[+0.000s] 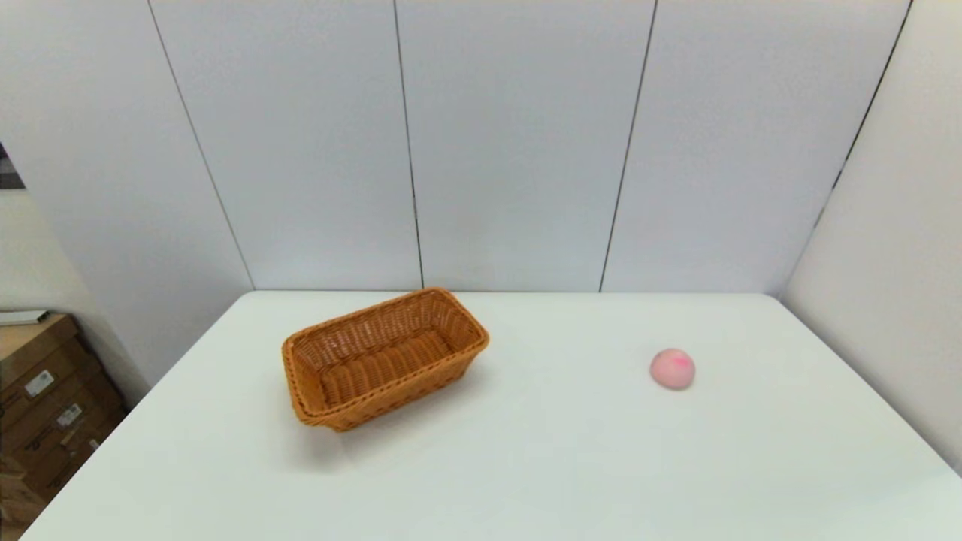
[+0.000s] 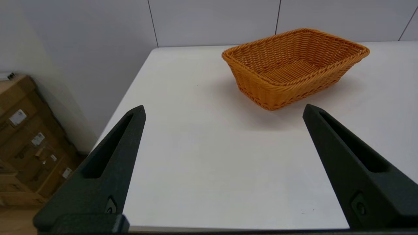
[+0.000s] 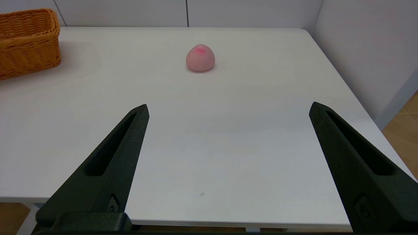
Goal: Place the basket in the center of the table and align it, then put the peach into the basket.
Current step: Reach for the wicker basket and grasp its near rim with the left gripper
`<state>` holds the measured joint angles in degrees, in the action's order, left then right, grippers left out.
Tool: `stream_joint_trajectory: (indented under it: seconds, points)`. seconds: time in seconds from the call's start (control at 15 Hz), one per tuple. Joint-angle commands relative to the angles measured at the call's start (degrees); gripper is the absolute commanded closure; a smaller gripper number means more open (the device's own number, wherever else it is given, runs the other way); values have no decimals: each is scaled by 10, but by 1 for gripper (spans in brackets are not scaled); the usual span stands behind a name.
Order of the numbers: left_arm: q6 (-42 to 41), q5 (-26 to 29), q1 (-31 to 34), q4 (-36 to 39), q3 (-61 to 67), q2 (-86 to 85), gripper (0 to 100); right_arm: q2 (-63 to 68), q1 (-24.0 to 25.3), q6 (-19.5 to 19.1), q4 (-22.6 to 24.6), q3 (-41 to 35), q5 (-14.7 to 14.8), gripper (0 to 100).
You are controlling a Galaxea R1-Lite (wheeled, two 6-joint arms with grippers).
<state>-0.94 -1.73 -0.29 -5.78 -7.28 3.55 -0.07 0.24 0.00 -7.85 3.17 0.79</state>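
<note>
The wicker basket [image 1: 385, 359] sits on the white table [image 1: 526, 466], left of centre and skewed to the table's edges. The peach [image 1: 672, 369] rests well apart to the basket's right. The left gripper [image 2: 223, 109] and the right gripper [image 3: 228, 107] hang near the table's front edge, fingers spread, grasping nothing.

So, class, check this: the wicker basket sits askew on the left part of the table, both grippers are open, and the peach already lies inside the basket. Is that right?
One thing is wrong: the peach is not inside the basket. The head view shows it on the bare table, well apart on the right. The basket is askew at left and empty, and the left gripper and right gripper are open.
</note>
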Motion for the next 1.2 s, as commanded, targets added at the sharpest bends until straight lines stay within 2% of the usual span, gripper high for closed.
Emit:
stream_joint_trajectory:
  seconds: [0.07,0.27,0.53,0.8,1.0,1.2]
  points:
    - [1,0,0,-13,-199,264,0,0,0,-1,-5,2,0,0]
    - [80,-1,-1,-12,-339,489,0,0,0,-1,-6,2,0,0]
    - [170,-11,-19,-31,-442,716,0,0,0,-2,-6,2,0,0]
    - [282,-63,-67,-30,-488,902,0,0,0,-2,-7,2,0,0]
    - [343,-63,-93,-33,-503,993,0,0,0,-2,-7,3,1,0]
    - [401,-61,-97,-90,-558,1081,0,0,0,-2,-7,3,0,0]
